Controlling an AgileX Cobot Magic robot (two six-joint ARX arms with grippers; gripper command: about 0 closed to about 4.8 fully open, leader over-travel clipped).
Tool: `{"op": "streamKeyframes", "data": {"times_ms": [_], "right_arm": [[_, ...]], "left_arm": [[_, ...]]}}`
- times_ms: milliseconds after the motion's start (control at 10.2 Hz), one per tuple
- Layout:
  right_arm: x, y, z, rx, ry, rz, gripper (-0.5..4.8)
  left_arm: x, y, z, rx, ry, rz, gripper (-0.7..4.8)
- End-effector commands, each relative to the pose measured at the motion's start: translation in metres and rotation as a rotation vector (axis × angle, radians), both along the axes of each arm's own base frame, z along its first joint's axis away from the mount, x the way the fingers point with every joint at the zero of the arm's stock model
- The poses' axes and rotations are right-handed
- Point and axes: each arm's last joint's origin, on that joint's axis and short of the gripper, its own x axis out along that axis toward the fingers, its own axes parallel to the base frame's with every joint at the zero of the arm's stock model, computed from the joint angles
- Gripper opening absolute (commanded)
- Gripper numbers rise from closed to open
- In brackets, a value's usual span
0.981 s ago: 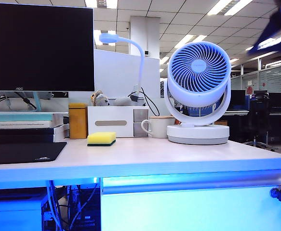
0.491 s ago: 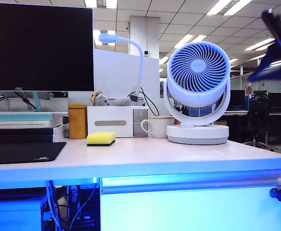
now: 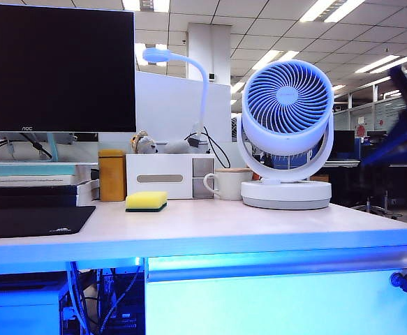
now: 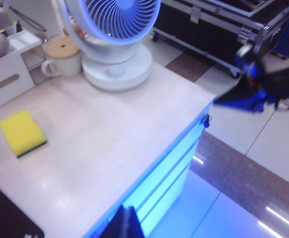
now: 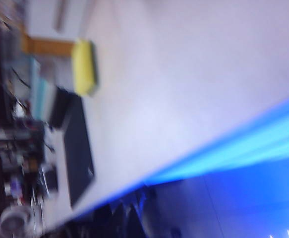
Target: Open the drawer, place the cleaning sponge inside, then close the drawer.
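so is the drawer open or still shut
Shut. The drawer front sits flush under the desk edge, with no gap showing, and its black knob is untouched. The cleaning sponge lies on the desk.

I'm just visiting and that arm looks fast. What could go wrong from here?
The right gripper blurs beside the desk, jaws shut; it might overshoot the drawer's small black knob or clip the fan. The left gripper hangs over the desk edge, jaws shut, far from the cleaning sponge.
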Motion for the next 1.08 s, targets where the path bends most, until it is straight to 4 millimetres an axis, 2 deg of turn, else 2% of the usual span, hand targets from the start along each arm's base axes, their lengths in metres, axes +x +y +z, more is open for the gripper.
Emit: {"op": "streamKeyframes", "data": {"times_ms": [98, 196, 393, 589, 785, 981, 1079], "right_arm": [[0.008, 0.000, -0.025, -0.041, -0.015, 0.094, 4.35], [0.009, 0.000, -0.028, -0.051, -0.019, 0.102, 4.79], [0.010, -0.009, -0.036, -0.075, -0.014, 0.077, 4.79], [0.011, -0.032, -0.044, -0.082, -0.036, 0.027, 4.79], [0.015, -0.045, -0.055, -0.058, -0.075, 0.026, 4.79], [0.018, -0.047, -0.062, -0.061, -0.104, 0.042, 4.79], [0.023, -0.048, -0.074, -0.071, -0.133, 0.041, 4.79]], "left_arm": [[0.001, 0.000, 0.006, -0.029, -0.046, -0.002, -0.05], [0.001, 0.000, 0.006, -0.031, -0.050, -0.002, -0.05], [0.001, 0.000, 0.007, -0.032, -0.051, -0.002, -0.05], [0.001, -0.001, 0.007, -0.032, -0.051, -0.002, -0.05], [0.001, -0.001, 0.006, -0.031, -0.050, -0.002, -0.05], [0.001, -0.001, 0.006, -0.031, -0.049, -0.002, -0.05], [0.001, -0.001, 0.006, -0.032, -0.050, -0.001, -0.05]]}}
